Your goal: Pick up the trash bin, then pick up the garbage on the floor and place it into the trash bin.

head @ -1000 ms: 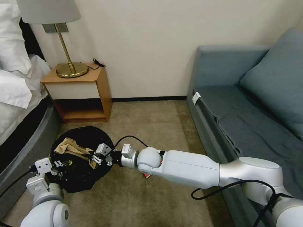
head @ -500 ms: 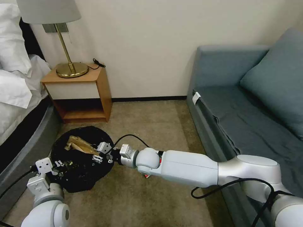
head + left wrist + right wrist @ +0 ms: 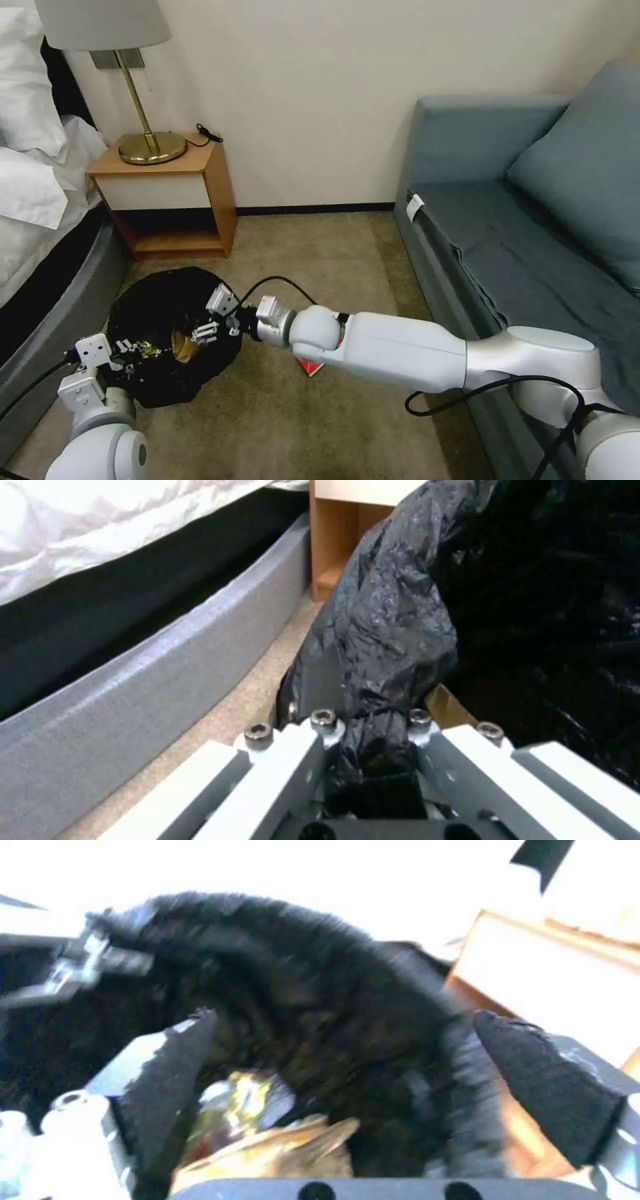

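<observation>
paper bag (image 3: 181, 343) below spread right gripper (image 3: 202, 331)

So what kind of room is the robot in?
Probably a hotel room or bedroom: a bed with white pillows, a wooden nightstand holding a brass lamp, and a blue-grey sofa.

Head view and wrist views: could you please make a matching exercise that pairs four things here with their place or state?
Things:
1. left tool
2. right tool
3. brown paper bag
4. red snack packet

Places or states:
A. lying on the carpet beneath the right forearm
B. open, at the mouth of the trash bin
C. clamped on the trash bin's bag-lined rim
D. inside the trash bin

Pairs: 1-C, 2-B, 3-D, 4-A
</observation>
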Controlling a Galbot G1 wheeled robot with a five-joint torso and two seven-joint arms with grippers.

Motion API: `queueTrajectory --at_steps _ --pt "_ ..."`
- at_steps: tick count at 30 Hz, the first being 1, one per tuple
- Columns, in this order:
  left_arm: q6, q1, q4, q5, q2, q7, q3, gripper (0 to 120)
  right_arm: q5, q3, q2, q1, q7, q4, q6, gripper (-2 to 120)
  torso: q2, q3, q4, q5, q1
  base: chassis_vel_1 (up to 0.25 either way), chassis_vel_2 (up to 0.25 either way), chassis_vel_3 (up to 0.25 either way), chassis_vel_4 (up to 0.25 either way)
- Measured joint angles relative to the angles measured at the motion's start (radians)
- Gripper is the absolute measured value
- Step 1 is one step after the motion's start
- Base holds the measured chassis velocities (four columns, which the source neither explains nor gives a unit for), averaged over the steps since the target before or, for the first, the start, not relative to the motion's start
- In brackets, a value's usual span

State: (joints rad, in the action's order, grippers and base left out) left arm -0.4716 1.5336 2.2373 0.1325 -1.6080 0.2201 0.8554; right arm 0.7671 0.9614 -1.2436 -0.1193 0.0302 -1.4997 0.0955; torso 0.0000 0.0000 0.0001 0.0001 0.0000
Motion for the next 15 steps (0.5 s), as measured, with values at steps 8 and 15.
queueTrajectory --at_steps 8,15 --pt "0.0 -0.003 0.001 0.008 0.0 0.0 0.009 3 -0.036 -0.074 0.163 0.041 0.052 -0.024 0.028 100 0.0 0.0 -0.0005 0.0002 0.0 0.0 0.0 0.0 0.0" --pt "-0.012 0.002 0.019 0.01 0.0 -0.006 0.015 3 -0.164 -0.056 0.24 0.059 0.157 0.082 0.064 100 0.0 0.0 -0.0003 0.0001 0.0 0.0 0.0 0.0 0.0"
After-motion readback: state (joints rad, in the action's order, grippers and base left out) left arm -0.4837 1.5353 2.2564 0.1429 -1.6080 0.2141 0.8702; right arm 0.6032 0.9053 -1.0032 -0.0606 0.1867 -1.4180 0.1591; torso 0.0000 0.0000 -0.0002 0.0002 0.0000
